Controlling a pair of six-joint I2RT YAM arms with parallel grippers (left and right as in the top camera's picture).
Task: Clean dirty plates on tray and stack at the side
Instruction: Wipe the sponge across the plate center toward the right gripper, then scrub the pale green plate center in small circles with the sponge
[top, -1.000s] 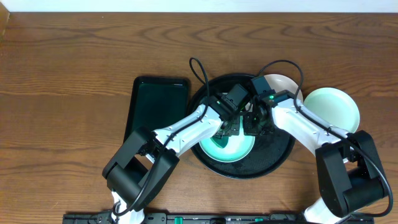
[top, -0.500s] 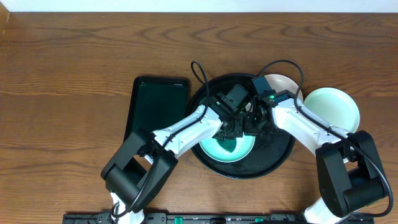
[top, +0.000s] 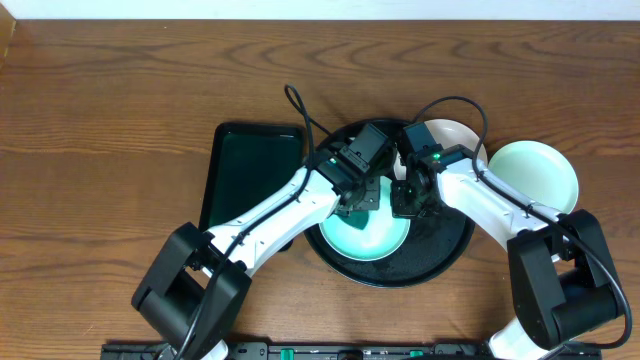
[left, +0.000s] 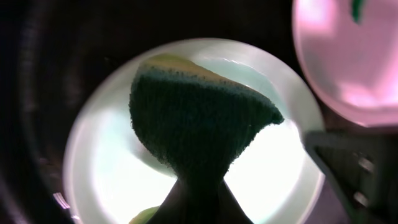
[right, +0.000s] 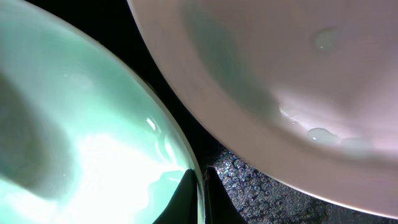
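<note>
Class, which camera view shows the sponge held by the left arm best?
Left wrist view: the sponge sits mid-frame, dark green scouring face and yellow edge over the mint plate. Overhead, the left arm hides nearly all of it. The right wrist view shows none.

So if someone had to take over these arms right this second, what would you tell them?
Left gripper: shut on a sponge, held over the mint plate lying on the black tray.
Right gripper: shut on that plate's rim, steadying it.
White plate: at the tray's far right rim, with a green smear showing.
Second mint plate: on the table right of the tray; it looks clean.
Done: apparently one plate set aside.
Left: finish this scrub, clean the white plate, stack all three at the side.
</note>
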